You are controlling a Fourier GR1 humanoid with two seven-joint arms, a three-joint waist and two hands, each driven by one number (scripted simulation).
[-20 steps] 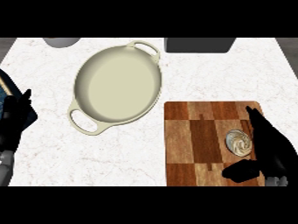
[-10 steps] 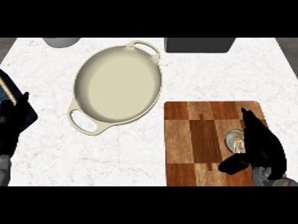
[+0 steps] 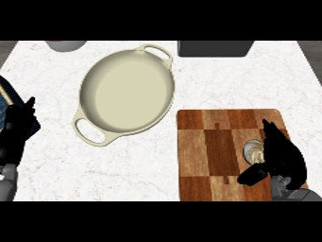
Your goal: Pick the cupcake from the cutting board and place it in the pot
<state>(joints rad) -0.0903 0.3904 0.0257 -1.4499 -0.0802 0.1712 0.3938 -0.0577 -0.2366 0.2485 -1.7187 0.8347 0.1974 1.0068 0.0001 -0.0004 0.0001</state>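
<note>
Closing on the grasp is the step I judge to be in hand. The robot's right hand (image 3: 282, 158) hovers over the right half of the brown checkered wooden cutting board (image 3: 216, 146). Its fingers (image 3: 271, 132) are wide and fairly straight, and the thumb stands apart, enclosing nothing that I can see. The small pale swirl-topped cupcake (image 3: 252, 150) sits on the board, just left of the palm and partly covered by it. The next move calls for curling round the cupcake's base without crushing its soft-looking top, then lifting and carrying it to the cream oval two-handled pot (image 3: 125, 92). The pot is smooth, shallow and well apart on the white marbled table (image 3: 122, 165). The left hand (image 3: 17, 130) rests open at the view's left edge.
</note>
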